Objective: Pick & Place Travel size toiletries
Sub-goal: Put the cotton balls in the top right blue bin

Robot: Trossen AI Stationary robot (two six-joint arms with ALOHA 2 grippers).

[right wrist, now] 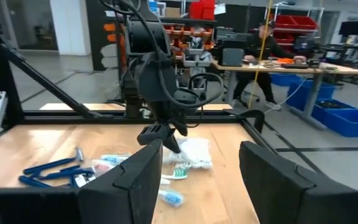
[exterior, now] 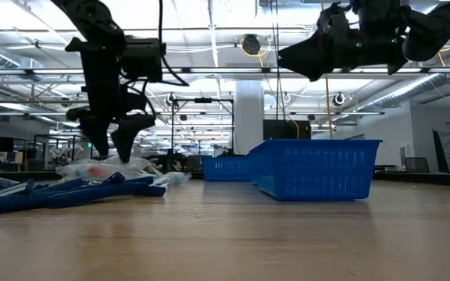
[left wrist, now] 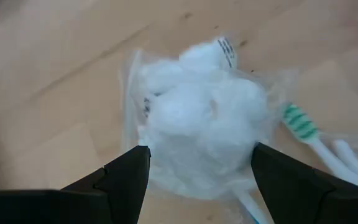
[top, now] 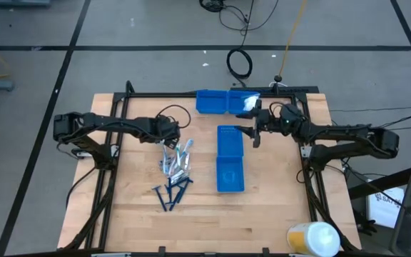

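Note:
The travel size toiletries lie in a heap (top: pixel 177 163) on the wooden table, left of the middle. On top is a clear packet of white cotton balls (left wrist: pixel 197 124), with a green-bristled toothbrush (left wrist: pixel 300 121) beside it. Dark blue razors (top: pixel 171 194) lie on the heap's near side. My left gripper (left wrist: pixel 197 158) hangs open, pointing steeply down just above the packet, one finger on either side of it (exterior: pixel 112 142). My right gripper (top: pixel 254 135) is open and empty, held level and high (exterior: pixel 307 58) over the far end of a long blue bin (top: pixel 228 140).
A second long blue bin (top: pixel 230 175) lies in line with the first. Two more bins (top: pixel 211 101) stand at the far edge, one with a white packet (top: pixel 248 104) in it. A yellow-and-white container (top: pixel 312 238) lies at the near right corner. A person (right wrist: pixel 267 37) works beyond the table.

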